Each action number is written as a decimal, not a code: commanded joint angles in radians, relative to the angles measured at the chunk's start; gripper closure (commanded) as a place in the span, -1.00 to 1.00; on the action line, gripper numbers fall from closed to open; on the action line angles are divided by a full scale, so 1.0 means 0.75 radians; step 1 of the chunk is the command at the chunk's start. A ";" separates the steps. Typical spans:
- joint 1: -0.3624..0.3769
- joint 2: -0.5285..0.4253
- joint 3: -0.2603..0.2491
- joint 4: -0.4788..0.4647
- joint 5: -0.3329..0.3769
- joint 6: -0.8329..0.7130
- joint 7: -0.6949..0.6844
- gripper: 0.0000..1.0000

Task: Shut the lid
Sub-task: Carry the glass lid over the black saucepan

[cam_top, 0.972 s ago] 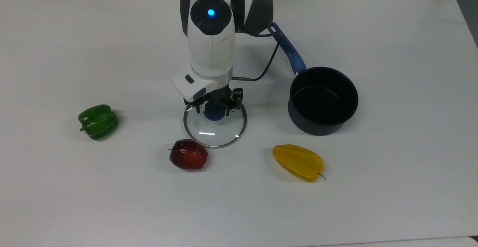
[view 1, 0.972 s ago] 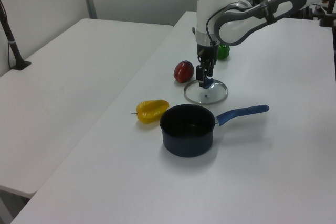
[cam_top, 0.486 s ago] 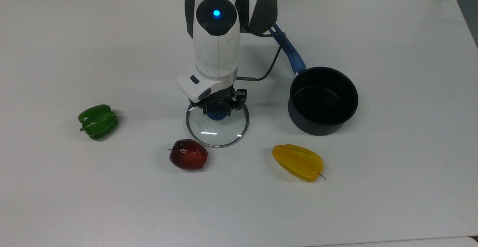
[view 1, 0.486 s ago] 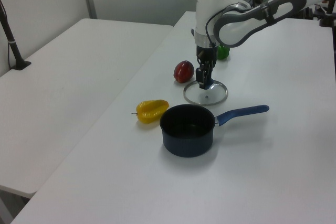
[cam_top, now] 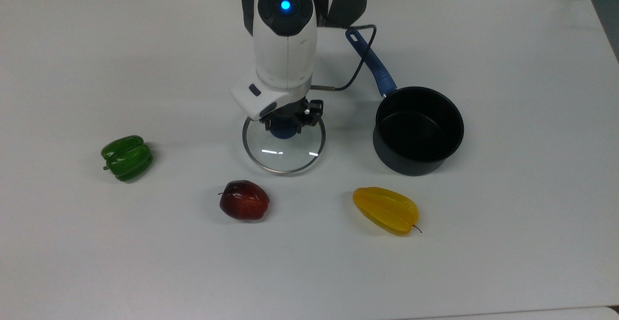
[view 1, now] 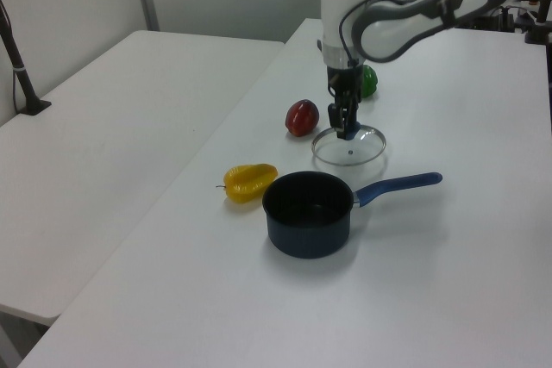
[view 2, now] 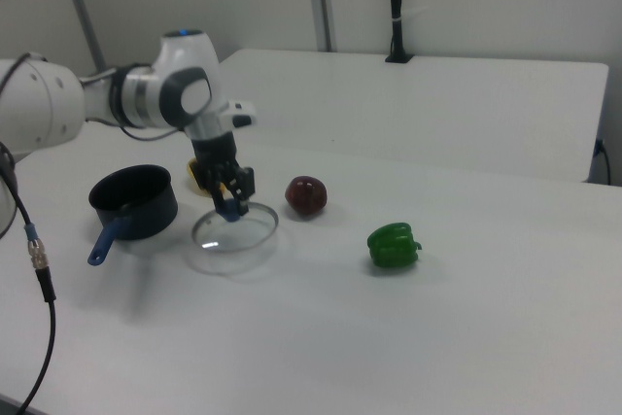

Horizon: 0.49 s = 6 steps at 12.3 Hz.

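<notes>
Lifted clear of the counter (cam_top: 508, 242) by its blue knob (cam_top: 284, 130), fingers (cam_top: 267, 127) clamped on it, lid (cam_top: 284, 147) hanging level beside the open pot (cam_top: 418, 130), between pot and pepper (cam_top: 126, 157), apple (cam_top: 244, 200) near, presumably for carrying over the pot.

The lid (cam_top: 284, 151) is clear glass with a silvery metal rim and a blue knob (cam_top: 283, 130) at its centre. The saucepan (cam_top: 418, 129), at centre right of the top view, is black inside and dark grey-black outside, with a blue handle (cam_top: 371, 65). At the left edge of the top view sits a glossy green pepper (cam_top: 126, 157); lower centre, a dark red apple (cam_top: 244, 200) with pale streaks; lower right of centre, a yellow starfruit (cam_top: 385, 210). The table (cam_top: 508, 204) is plain white. The arm (cam_top: 286, 44) is white with dark grey joints and a lit blue dot on a black disc; the gripper (cam_top: 290, 119) is black.
</notes>
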<state>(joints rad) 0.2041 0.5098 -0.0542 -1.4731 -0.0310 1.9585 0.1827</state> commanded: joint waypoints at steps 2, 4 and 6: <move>0.110 -0.080 -0.018 0.162 -0.018 -0.232 0.143 0.07; 0.181 -0.081 -0.018 0.189 -0.026 -0.231 0.171 0.07; 0.275 -0.078 -0.020 0.197 -0.042 -0.214 0.200 0.07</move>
<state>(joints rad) 0.3233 0.4494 -0.0537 -1.3443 -0.0366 1.8097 0.2868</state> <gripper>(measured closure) 0.383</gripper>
